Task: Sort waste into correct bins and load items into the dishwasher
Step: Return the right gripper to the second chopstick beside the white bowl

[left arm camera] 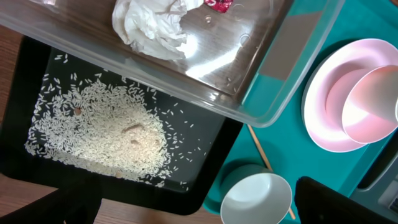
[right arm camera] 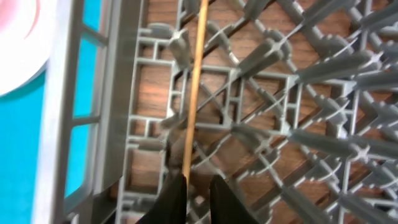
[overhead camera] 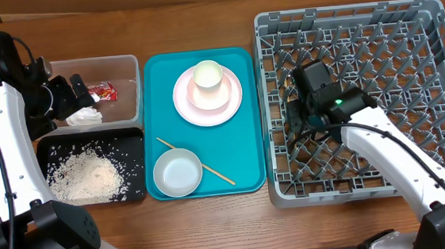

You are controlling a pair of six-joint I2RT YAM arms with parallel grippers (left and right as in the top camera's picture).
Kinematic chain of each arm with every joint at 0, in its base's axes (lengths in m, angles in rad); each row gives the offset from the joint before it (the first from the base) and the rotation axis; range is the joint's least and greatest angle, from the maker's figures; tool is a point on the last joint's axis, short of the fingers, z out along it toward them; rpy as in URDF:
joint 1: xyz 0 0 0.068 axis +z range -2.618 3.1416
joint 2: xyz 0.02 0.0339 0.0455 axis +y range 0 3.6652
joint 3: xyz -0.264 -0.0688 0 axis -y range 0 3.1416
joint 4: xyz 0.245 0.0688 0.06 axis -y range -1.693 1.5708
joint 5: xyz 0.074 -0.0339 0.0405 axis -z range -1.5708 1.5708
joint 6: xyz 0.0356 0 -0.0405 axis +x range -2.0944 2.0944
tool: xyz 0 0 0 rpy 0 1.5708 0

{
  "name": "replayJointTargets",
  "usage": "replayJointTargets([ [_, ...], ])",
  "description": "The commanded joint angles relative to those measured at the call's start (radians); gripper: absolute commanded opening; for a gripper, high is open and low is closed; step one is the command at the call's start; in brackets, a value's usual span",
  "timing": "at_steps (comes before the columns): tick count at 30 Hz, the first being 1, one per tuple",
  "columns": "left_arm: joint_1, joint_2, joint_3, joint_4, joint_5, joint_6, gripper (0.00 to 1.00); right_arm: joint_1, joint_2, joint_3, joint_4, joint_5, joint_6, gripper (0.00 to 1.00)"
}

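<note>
— Where are you hanging?
— My right gripper is hovering in the dish rack, my left gripper over the clear tub, spread wide, the napkin lying inside.
— The chopstick?
— Leaning against one finger — right jaws standing narrowly apart.

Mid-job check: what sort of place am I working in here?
Probably a staged dish-clearing bench, not a real kitchen: a grey dish rack stands on a wooden table, beside a teal tray of tableware, plus a clear tub and a black tray as bins.
</note>
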Motion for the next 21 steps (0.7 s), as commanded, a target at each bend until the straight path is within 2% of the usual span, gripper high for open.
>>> replayJointTargets([
  [1, 0.003, -0.006, 0.017, 0.001, -0.010, -0.003, 1.00, 0.040, -0.065, 0.093, -0.012, -0.142, -0.001, 0.16],
  [6, 0.003, -0.006, 0.017, 0.002, -0.010, -0.003, 1.00, 0.096, -0.092, 0.108, 0.004, -0.372, -0.001, 0.16],
  [9, 0.003, -0.006, 0.017, 0.001, -0.010, -0.003, 1.00, 0.151, -0.084, 0.105, 0.000, -0.435, 0.000, 0.16],
  [14, 0.003, -0.006, 0.017, 0.002, -0.010, -0.003, 1.00, 0.275, -0.070, 0.081, 0.007, -0.429, 0.000, 0.16],
  [21, 0.003, -0.006, 0.017, 0.002, -0.010, -0.004, 1.00, 0.426, 0.012, 0.072, 0.013, -0.305, 0.000, 0.19],
])
